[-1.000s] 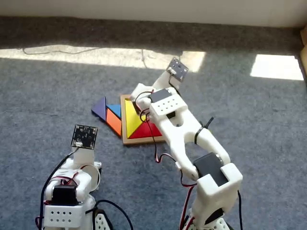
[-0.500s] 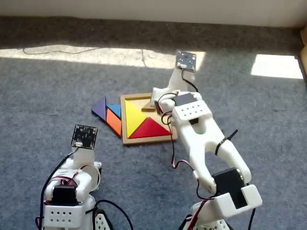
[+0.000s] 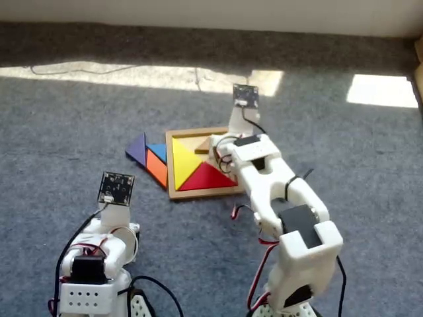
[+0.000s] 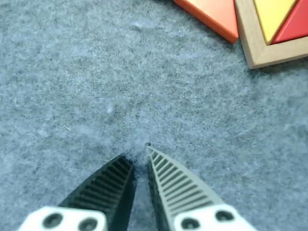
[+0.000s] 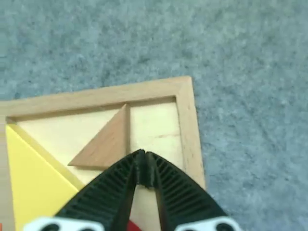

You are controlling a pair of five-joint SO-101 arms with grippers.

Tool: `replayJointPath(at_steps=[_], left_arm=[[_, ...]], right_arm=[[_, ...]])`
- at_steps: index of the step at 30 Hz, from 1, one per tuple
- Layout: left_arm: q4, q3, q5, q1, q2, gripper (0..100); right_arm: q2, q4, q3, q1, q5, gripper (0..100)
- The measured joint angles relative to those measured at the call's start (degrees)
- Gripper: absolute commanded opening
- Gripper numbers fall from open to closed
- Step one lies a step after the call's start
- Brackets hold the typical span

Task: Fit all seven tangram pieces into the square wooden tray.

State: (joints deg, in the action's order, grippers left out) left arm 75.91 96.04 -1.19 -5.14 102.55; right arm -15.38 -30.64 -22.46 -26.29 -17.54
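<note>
The square wooden tray [image 3: 173, 191] lies mid-carpet and holds a yellow triangle [image 3: 184, 158], a red triangle [image 3: 208, 177] and a plain wood-coloured triangle [image 3: 203, 146]. Outside its left rim lie a purple triangle [image 3: 137, 148], a blue piece [image 3: 158, 150] and an orange parallelogram [image 3: 157, 169]. My right gripper [image 5: 144, 166] is shut and holds nothing. Its tips sit low over the tray's bare floor, beside the wood triangle [image 5: 108, 144] and near the far right corner of the tray [image 5: 187, 120]. My left gripper [image 4: 139, 156] is shut over bare carpet, short of the tray's near corner [image 4: 255, 50] and the orange piece [image 4: 211, 14].
Grey carpet surrounds the tray, with sunlit patches [image 3: 380, 91] along the far side. The left arm [image 3: 99, 264] sits folded at the front left. A thin cable [image 3: 79, 68] trails across the far carpet.
The right arm swung rightward off the tray's middle, uncovering the wood-coloured triangle, then settled back over the tray's far right part. The left arm has not moved.
</note>
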Motion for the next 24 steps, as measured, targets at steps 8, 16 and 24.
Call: replayJointPath(at_steps=[8, 16, 24], left_arm=[[0.0, 0.0, 0.0, 0.0, 0.0, 1], [0.0, 0.0, 0.0, 0.0, 0.0, 1], [0.0, 0.0, 0.0, 0.0, 0.0, 1]], right_arm=[[-0.5, 3.5, 0.9, -5.8, 0.0, 0.5], [0.2, 6.1, 0.8, -7.4, 0.0, 0.5], [2.1, 6.3, 0.8, -5.0, 0.0, 0.5]])
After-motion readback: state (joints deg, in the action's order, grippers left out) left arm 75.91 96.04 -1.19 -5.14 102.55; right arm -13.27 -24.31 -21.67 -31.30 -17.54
